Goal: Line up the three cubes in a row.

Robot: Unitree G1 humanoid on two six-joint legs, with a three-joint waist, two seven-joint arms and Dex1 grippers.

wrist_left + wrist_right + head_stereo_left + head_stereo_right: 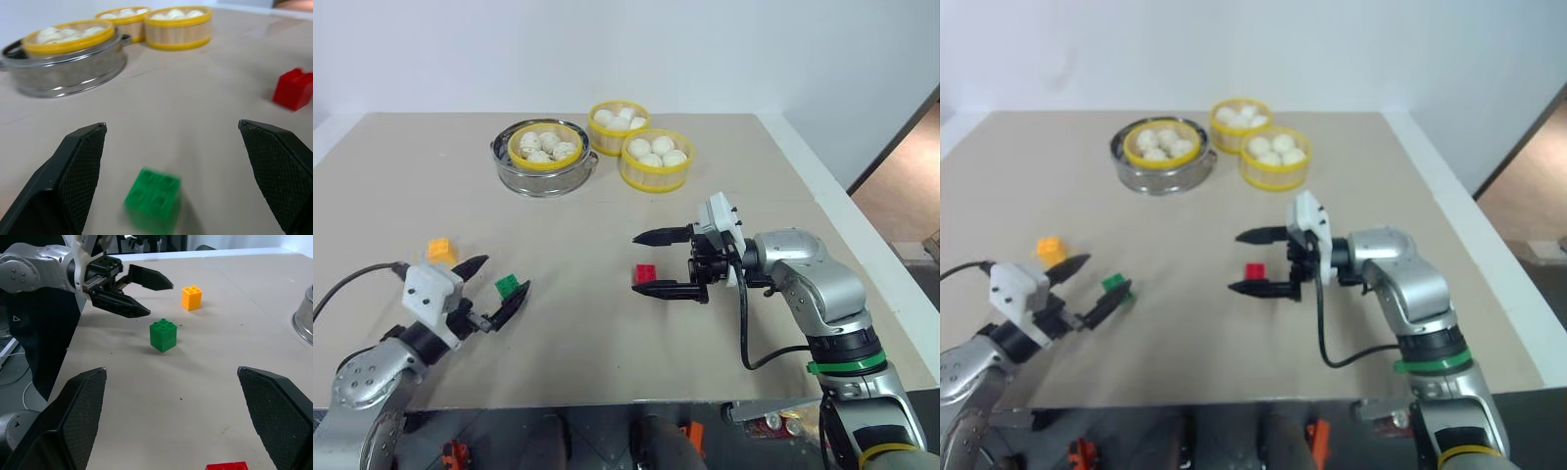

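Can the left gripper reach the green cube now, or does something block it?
Probably yes. The left gripper is open, and the green cube stands on the table between its fingers with nothing in between. The orange cube sits apart, to the side.

I see three studded cubes of glossy moulded plastic: red (646,274), green (163,335), orange-yellow (191,297). The surface (607,323) looks matt, like beige board. My jaws are matt black with a rough cross-hatched grip texture. One pot (68,66) is shiny brushed metal. The baskets (178,27) have pale wood-like walls and smooth yellow rims.
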